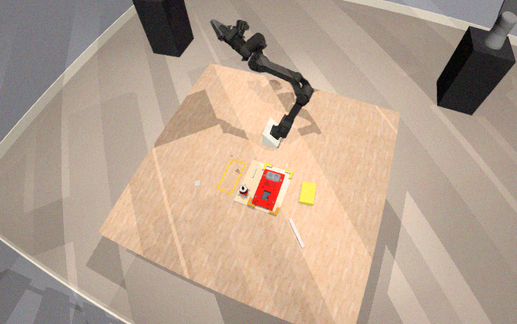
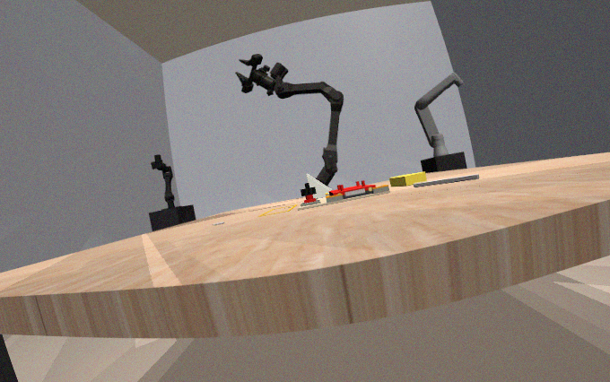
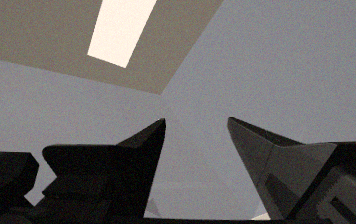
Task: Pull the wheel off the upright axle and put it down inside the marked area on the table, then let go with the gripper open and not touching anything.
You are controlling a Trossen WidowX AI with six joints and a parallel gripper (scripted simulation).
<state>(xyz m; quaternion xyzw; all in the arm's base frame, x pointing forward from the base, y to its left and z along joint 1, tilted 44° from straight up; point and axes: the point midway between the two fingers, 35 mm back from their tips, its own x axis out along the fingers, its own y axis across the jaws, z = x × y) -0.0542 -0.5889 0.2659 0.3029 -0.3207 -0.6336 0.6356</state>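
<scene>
Our gripper (image 2: 247,76) hangs high above the table, jaws apart and holding nothing. The wheel (image 1: 242,188) sits on its axle beside the yellow marked area (image 1: 230,176). Descending misaligned, we risk striking the axle.

Matt pale wood table (image 1: 214,244)
</scene>
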